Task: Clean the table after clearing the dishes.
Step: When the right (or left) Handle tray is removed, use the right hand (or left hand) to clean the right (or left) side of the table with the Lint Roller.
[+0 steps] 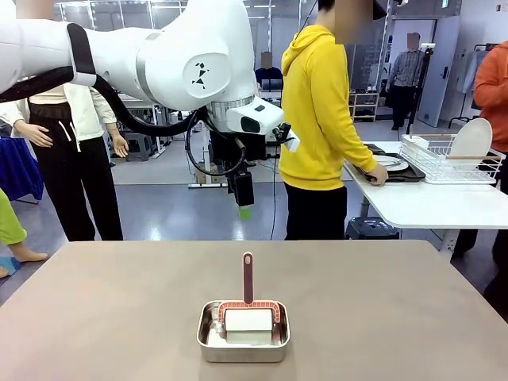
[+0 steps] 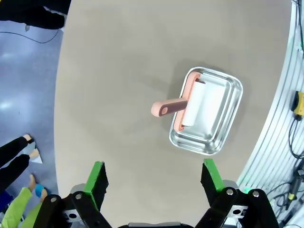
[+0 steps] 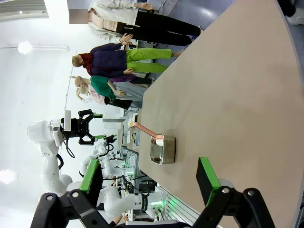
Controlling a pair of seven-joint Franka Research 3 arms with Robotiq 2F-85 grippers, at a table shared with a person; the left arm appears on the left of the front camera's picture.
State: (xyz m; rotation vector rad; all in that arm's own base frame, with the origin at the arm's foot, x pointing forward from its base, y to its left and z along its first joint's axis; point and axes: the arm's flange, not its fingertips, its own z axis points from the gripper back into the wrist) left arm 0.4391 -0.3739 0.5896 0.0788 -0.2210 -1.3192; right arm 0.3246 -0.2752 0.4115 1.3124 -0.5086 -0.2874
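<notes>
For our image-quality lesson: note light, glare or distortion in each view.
Front view: soft even light, no hard shadow by the steel pan on the table. Left wrist view: table edge bows, wide-angle distortion. Right wrist view: rolled sideways, white glare at upper left.

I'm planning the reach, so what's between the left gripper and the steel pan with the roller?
Nothing: in the left wrist view, bare table top shows between the open left gripper and the steel pan holding the pink-handled roller.
</notes>
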